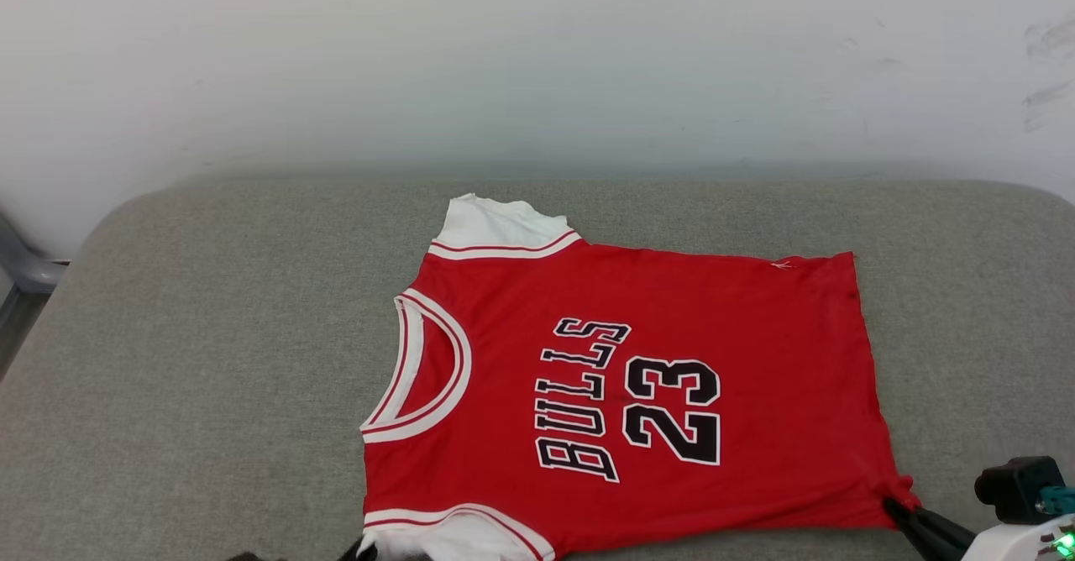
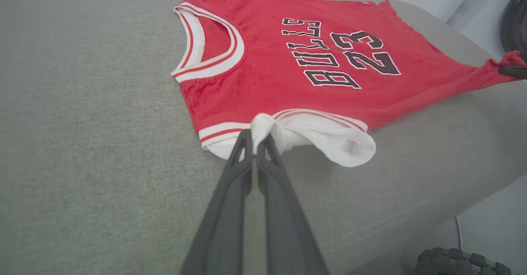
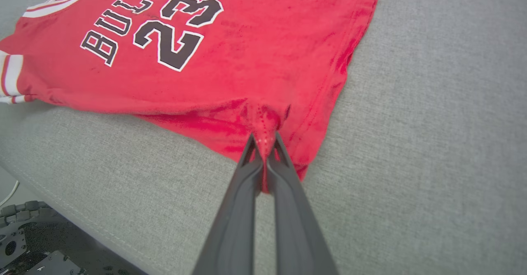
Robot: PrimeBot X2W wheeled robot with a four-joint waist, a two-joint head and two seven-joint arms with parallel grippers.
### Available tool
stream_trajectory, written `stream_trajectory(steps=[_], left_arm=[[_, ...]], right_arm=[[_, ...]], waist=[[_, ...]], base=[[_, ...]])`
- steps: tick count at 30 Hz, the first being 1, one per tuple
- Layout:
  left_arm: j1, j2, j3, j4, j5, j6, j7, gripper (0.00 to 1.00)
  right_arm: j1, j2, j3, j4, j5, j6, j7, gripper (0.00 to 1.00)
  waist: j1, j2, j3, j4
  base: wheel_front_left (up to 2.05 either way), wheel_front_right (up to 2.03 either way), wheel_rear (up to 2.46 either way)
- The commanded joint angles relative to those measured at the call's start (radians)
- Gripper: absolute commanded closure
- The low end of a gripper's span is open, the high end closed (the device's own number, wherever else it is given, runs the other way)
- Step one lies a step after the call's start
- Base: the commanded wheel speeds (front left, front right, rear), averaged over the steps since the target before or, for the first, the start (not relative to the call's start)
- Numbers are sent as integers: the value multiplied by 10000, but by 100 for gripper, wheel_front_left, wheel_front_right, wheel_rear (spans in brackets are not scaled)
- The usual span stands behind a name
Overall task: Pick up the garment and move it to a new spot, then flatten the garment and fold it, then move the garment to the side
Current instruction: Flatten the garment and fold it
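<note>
While the folding is under way, the garment [image 1: 630, 359] is lying spread flat on the grey cushion [image 1: 210, 359].
The left pincer [image 2: 257, 138] is clamping shut on the white sleeve; the red shirt, BULLS 23 facing up, is stretching smooth beyond its tips; the right pincer [image 3: 263, 140] is clamping shut on the bottom corner.

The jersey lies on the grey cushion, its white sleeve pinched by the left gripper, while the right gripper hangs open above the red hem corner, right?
No. The right wrist view shows the right gripper shut on the red hem corner of the jersey, not open above it. The rest holds.
</note>
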Motion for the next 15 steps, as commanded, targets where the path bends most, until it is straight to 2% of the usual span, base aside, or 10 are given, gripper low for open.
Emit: stream_trajectory(steps=[1,9,15], left_arm=[[-480,-32,66,70,125,-52,-117,100],[-2267,-208,156,905,496,-387,-267,100],[-3776,-255,192,1815,602,-928,-327,100]], right_arm=[[122,127,-198,-136,-12,-12,41,100],[69,485,-762,-343,-241,-10,230,100],[-428,703,-1032,-406,-256,-12,342,100]], waist=[[0,-1,24,-5],[0,-1,189,-98],[0,-1,592,-284]], base=[[0,0,0],[0,0,0],[0,0,0]])
